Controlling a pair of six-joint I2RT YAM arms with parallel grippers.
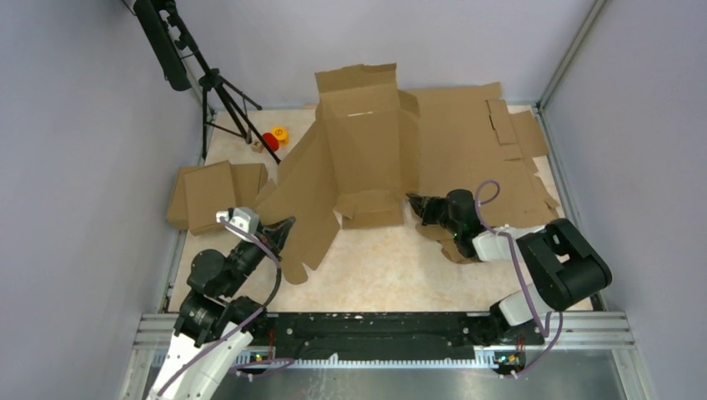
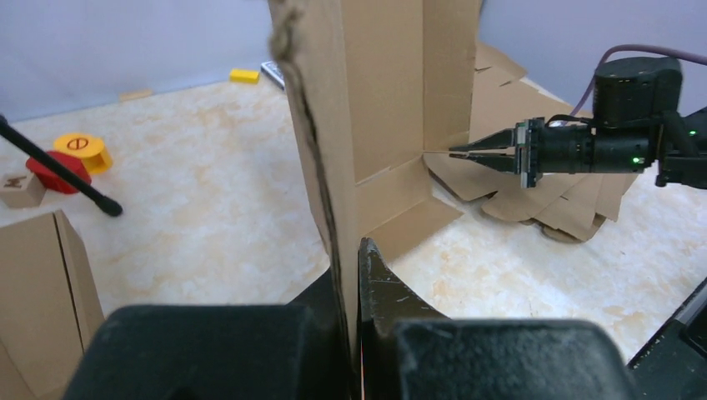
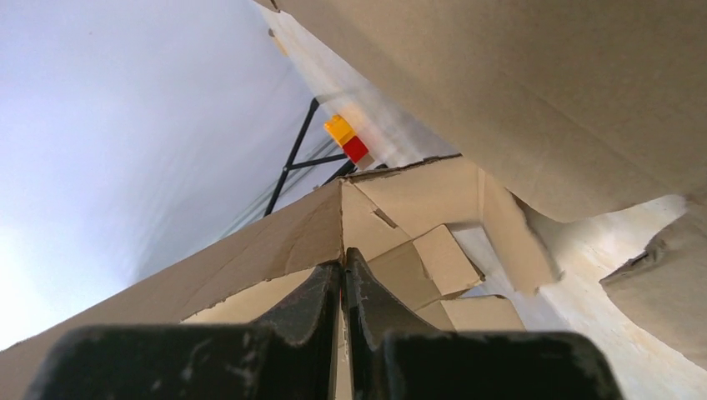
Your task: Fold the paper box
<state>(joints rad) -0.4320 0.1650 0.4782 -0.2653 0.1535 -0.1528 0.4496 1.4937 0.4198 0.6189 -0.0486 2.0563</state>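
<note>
the paper box [image 1: 364,154] stands half-raised in the upper middle of the frame, its panels sloping down to the desk [image 1: 392,271]. the left gripper [image 2: 350,271], at lower left, is clamped on the edge of the box's long left flap. the right gripper [image 1: 413,200], right of centre, pinches the edge of the box's right side. a pile of flat cardboard sheets [image 1: 475,133] lies at upper right.

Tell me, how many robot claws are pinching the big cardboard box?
2. The left gripper pinches the long left flap of the paper box. The right gripper pinches a thin edge on its right side. Both show plainly; none is hidden.
</note>
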